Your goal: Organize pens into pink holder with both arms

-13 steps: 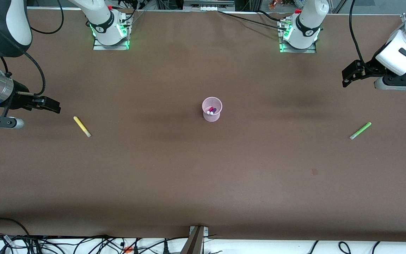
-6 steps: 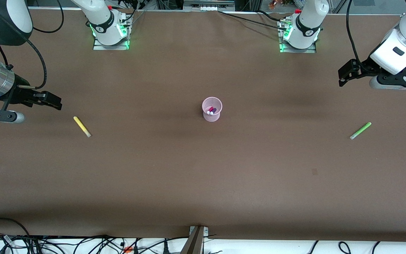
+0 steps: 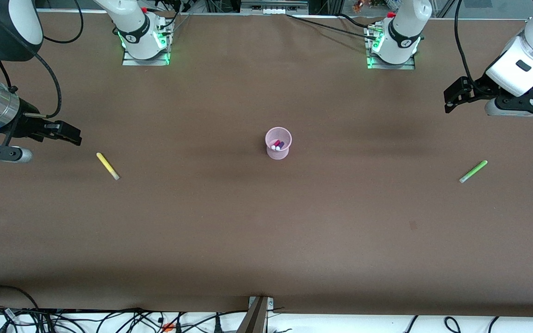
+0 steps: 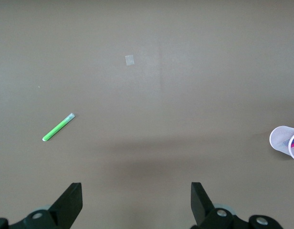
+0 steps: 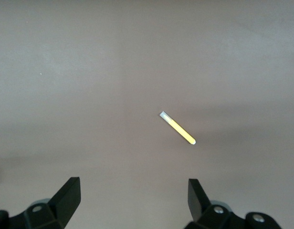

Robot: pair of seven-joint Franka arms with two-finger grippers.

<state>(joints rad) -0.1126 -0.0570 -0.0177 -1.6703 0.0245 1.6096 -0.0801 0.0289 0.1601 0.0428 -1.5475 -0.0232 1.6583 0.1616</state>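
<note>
The pink holder [image 3: 278, 143] stands mid-table with the magenta pen [image 3: 275, 144] and the dark purple pen [image 3: 280, 145] in it; it also shows at the edge of the left wrist view [image 4: 285, 141]. The yellow pen [image 3: 108, 166] lies flat toward the right arm's end and shows in the right wrist view [image 5: 177, 128]. The light green pen [image 3: 473, 171] lies flat toward the left arm's end and shows in the left wrist view [image 4: 58, 127]. My right gripper [image 3: 68, 134] is open and empty, above the table beside the yellow pen. My left gripper [image 3: 451, 98] is open and empty, above the table at its own end.
Both arm bases [image 3: 144, 39] [image 3: 393, 44] stand along the table's edge farthest from the front camera. A small pale patch [image 3: 413, 225] marks the brown tabletop [image 3: 266, 222]; it also shows in the left wrist view [image 4: 130, 60]. Cables lie along the near edge.
Both arms have stayed nearly still over the last second. The pens and the holder have not moved.
</note>
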